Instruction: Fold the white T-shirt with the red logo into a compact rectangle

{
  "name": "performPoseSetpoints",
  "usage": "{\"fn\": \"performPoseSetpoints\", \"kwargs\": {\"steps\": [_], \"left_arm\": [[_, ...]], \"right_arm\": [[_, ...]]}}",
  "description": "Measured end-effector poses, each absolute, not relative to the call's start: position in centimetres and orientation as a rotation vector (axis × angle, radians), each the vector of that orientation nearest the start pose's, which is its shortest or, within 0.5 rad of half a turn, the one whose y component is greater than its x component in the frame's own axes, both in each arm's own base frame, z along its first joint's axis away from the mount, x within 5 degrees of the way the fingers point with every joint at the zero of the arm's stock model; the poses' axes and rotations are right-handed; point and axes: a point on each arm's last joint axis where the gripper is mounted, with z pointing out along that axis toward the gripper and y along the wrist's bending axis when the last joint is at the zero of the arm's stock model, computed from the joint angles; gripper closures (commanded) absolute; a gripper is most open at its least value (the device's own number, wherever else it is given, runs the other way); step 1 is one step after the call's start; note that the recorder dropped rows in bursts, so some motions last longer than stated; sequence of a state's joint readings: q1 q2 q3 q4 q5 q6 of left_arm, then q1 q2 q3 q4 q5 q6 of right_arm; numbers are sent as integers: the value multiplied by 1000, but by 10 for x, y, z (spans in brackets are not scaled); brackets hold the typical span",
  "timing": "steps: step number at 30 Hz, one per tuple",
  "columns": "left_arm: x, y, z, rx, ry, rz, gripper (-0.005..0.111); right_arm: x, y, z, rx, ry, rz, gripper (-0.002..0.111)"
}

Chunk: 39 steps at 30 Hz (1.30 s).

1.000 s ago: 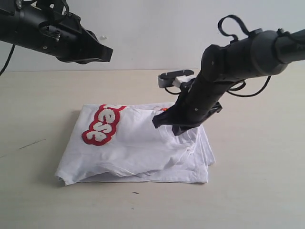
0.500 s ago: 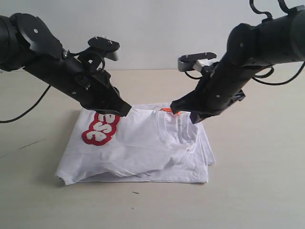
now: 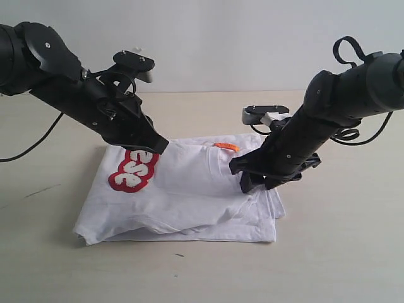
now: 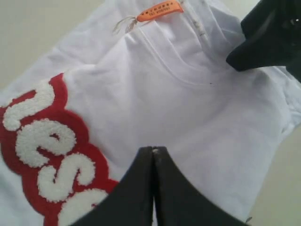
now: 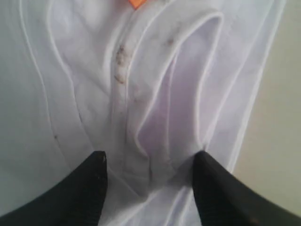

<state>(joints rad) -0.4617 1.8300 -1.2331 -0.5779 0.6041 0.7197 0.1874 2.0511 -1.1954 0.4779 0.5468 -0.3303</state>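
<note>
The white T-shirt (image 3: 189, 205) lies roughly folded on the worktop (image 3: 341, 252), with the left hand (image 3: 159, 147) pinched closed just beside its red logo (image 3: 132, 170) and the right hand (image 3: 255, 183), well apart from the logo, open astride a collar fold.

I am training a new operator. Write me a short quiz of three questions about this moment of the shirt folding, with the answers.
1. True or false: the left hand is shut, its tips over the white T-shirt.
2. The neck tag is: A green, B orange, C blue.
3. Which hand stands open, astride a raised fold of cloth?
Key: 1 true; 2 B; 3 the right hand.
</note>
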Motion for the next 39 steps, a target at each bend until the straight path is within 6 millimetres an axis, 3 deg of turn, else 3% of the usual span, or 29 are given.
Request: {"fn": "performPoseSetpoints", "kwargs": {"steps": [3,5,6,8,9,16,23,25,39], "left_arm": [[332,-195,209,979,2405,-487,107],[333,-195,209,970,2396,-480,107],[334,-195,210,964,2389,-474,107],[335,-195,210,958,2384,-470,107],[335,-195,210,958,2383,-469,107],[335,-195,210,959,2384,-470,107],[335,-195,210,959,2384,-470,107],[335,-195,210,959,2384,-470,107],[336,-195,210,950,2375,-462,107]], "right_arm": [[379,93,113,-189,2805,390,55],[380,93,113,-193,2795,391,68],[381,94,114,-197,2789,394,84],[382,94,114,-212,2778,393,105],[382,94,114,-219,2774,393,108],[384,94,116,-233,2748,378,108],[382,93,165,-260,2622,369,108],[380,91,171,-270,2618,345,108],[380,80,170,-279,2650,169,108]]}}
